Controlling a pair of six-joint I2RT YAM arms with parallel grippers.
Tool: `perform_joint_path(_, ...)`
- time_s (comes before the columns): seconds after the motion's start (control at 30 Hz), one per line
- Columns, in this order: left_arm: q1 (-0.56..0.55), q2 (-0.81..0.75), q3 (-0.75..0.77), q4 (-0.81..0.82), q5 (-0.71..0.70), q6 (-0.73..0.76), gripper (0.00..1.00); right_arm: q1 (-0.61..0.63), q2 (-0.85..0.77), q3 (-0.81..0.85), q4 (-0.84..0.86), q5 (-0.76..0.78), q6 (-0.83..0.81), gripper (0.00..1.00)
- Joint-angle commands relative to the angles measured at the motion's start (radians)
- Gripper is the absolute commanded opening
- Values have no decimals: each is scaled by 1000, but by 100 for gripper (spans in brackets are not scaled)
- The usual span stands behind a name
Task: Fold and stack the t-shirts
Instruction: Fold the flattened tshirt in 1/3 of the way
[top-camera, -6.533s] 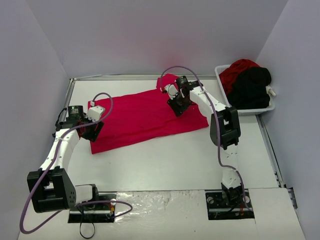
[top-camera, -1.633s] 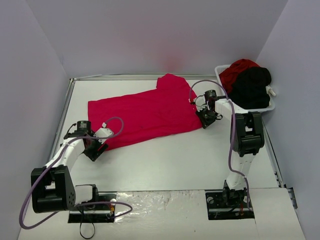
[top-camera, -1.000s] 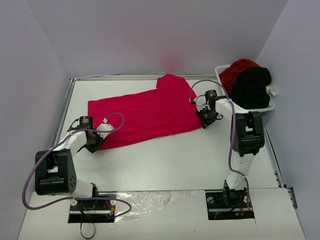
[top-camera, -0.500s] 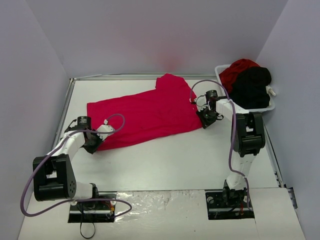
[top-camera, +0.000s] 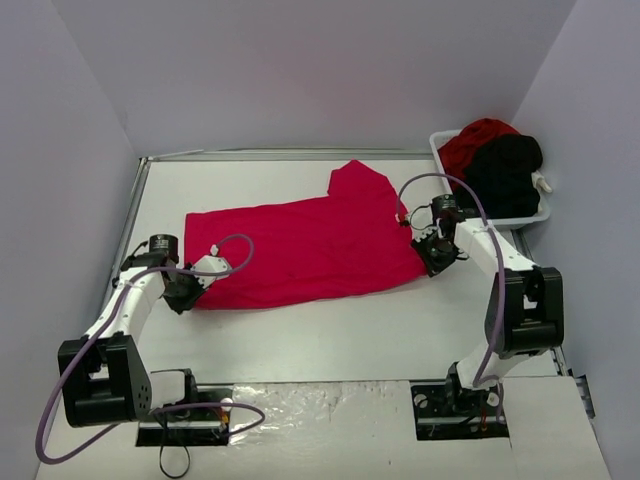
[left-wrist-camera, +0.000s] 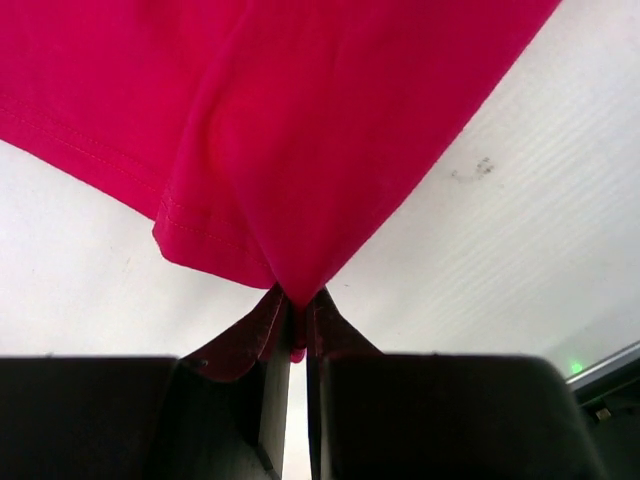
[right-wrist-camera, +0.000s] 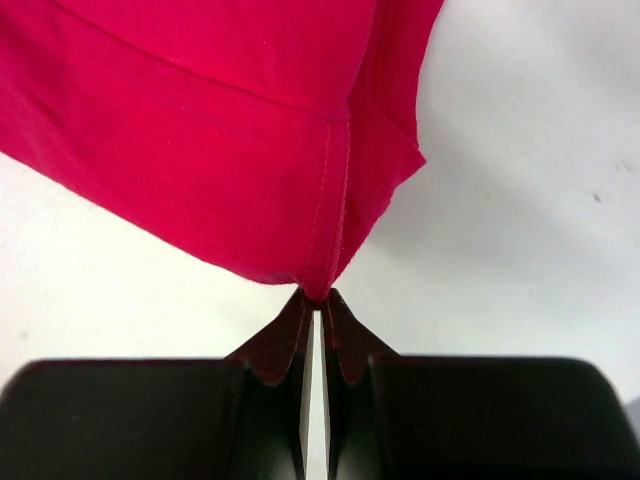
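a bright red cloth t-shirt (top-camera: 310, 250) is spread out flat on the white flat table (top-camera: 330, 330), between the two arms. it is laid sideways, and one short sleeve is pointed toward the far wall.

the shirt's near left corner is held by the left gripper (top-camera: 187, 292). in the left wrist view its dark fingertips (left-wrist-camera: 245, 340) are seen pressed together on a small pinch of red cloth. the cloth is pulled into a soft ridge that runs away from the tips. a stitched hem is seen on the left of that ridge.

the shirt's right corner is held by the right gripper (top-camera: 437, 252). in the right wrist view its two tips are closed on the cloth right where a sewn seam ends. a little folded flap is seen beside the seam.

both held corners are kept low, close to the table.

a white plastic basket (top-camera: 500, 222) is set at the far right corner of the table, near the right gripper but not touched by it. a crumpled red cloth shirt (top-camera: 475, 140) and a black cloth shirt (top-camera: 505, 175) are piled inside it, with the black one at the near side.
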Motion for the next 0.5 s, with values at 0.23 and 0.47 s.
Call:
perform_joint_path(0.23,-10,-69,13,-173,77,120,2,-6,-245,-43,-227,41,-22,0)
perform_joint_path(0.47,-13,-69,2,-202,48,159,2,-6,-311,-63,-269,58,-22,0)
